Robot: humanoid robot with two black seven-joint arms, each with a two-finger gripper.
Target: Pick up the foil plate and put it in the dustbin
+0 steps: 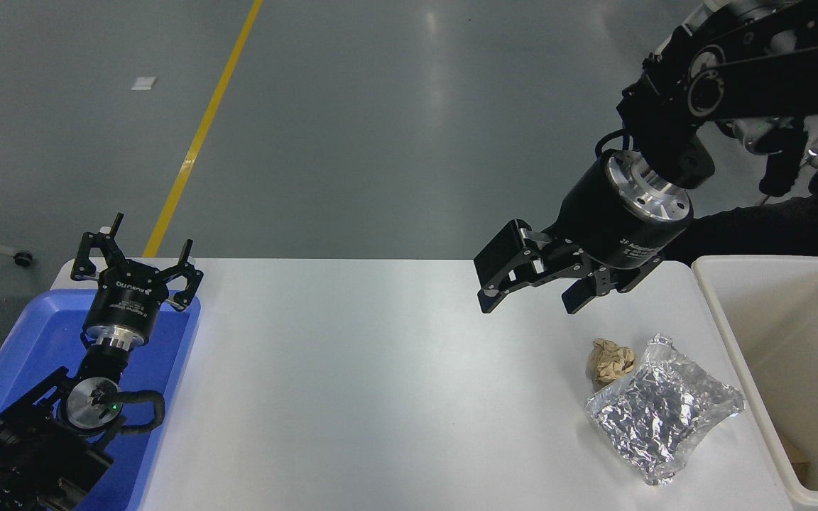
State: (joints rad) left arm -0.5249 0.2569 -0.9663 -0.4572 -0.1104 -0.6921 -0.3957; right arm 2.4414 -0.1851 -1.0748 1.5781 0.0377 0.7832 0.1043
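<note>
Open pincer above the table, foil plate below and nearer to you

Nearest to you, below the right gripper [533, 287] and a little toward its right, lies the foil plate [664, 408], flat on the table [352, 383]; you should expect it light, thin and easy to crush, so it will bend, not resist. I would take it at a raised crumpled edge, perhaps the upper corner, because the flat middle gives the fingers nothing to close on. The paper ball [609, 360] touches its far-left side, directly under the pincer, so avoid catching it. The pincer hangs with jaws apart, holding nothing. To its right stands the dustbin [735, 355]. The left gripper [135, 273] is parked open, far left, over the blue tray [167, 369].
</note>
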